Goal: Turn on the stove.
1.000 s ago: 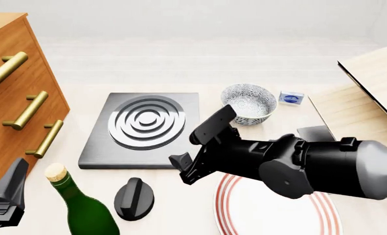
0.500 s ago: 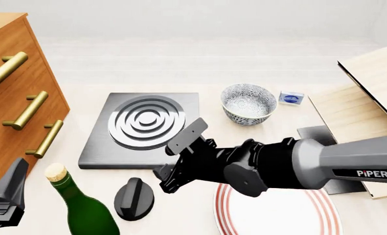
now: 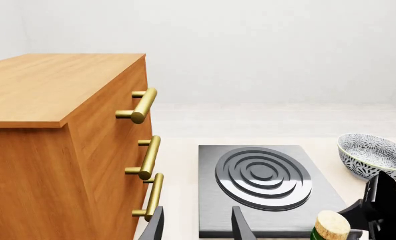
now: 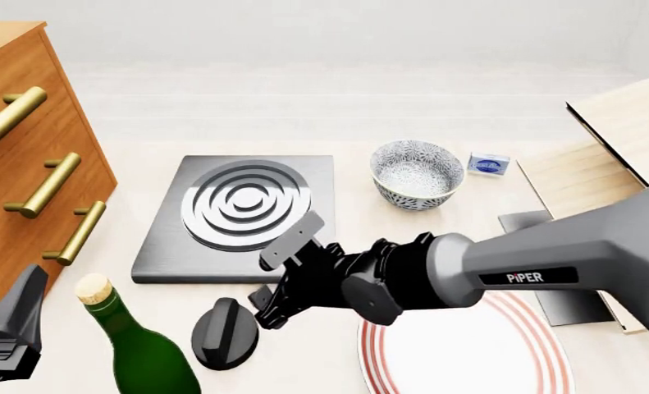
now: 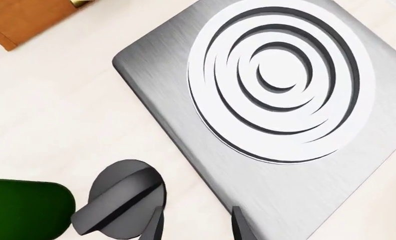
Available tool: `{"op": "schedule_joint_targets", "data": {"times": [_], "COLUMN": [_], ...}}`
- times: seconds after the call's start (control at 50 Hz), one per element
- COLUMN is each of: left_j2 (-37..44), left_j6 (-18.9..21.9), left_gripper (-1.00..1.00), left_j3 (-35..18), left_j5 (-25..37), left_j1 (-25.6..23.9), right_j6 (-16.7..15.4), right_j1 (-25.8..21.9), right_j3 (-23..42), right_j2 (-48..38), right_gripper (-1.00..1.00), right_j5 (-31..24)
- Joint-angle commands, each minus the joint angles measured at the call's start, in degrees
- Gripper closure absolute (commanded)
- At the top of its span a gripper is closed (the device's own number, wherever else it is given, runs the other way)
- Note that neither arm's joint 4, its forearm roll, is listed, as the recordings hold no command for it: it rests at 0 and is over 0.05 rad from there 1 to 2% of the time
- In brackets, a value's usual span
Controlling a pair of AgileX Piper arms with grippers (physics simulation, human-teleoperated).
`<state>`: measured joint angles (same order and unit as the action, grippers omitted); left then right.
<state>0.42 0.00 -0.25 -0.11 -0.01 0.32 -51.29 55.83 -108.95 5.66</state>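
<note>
The stove is a dark-grey slab with a silver ring burner, at centre left of the table. Its round black knob with a raised bar lies apart, in front of the slab. My right gripper is open and empty, hovering just right of and above the knob, over the slab's front edge. In the right wrist view, the knob lies just beside the open fingertips, with the slab behind. My left gripper is open and empty at the front left, its fingers pointing towards the slab.
A wooden drawer chest with brass handles stands at the left. A green corked bottle stands left of the knob. A red-rimmed white plate lies under my right arm. A patterned bowl, a small blue box and a wooden board are at the right.
My right gripper has moved left and down, from above the plate's edge to just beside the knob. The left gripper has not moved.
</note>
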Motion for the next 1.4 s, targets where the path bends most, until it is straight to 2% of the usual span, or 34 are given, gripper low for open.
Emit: {"op": "schedule_joint_targets", "data": {"times": [0.02,0.94,1.04,1.14,1.4], "left_j2": [0.0,-0.01,0.0,0.0,-0.01], "left_j6": [-0.01,-0.01,0.0,0.0,0.0], "left_gripper": [-1.0,-1.0,-1.0,-1.0,-1.0], "left_j3": [0.0,0.0,0.0,0.0,0.0], "left_j5": [0.0,0.0,0.0,0.0,0.0], "left_j1": [0.01,0.0,0.0,0.0,0.0], "right_j6": [-0.09,-0.06,-0.55,-2.38,-3.82], "right_j1": [-0.8,-4.78,-5.17,-6.09,-7.01], "right_j3": [2.56,11.1,12.21,13.94,16.99], "right_j2": [-3.44,-10.46,-9.91,-10.73,-9.0], "right_gripper": [-1.0,-1.0,-1.0,-1.0,-1.0], "right_j5": [-0.66,-4.57,-6.06,-8.28,-11.73]}}
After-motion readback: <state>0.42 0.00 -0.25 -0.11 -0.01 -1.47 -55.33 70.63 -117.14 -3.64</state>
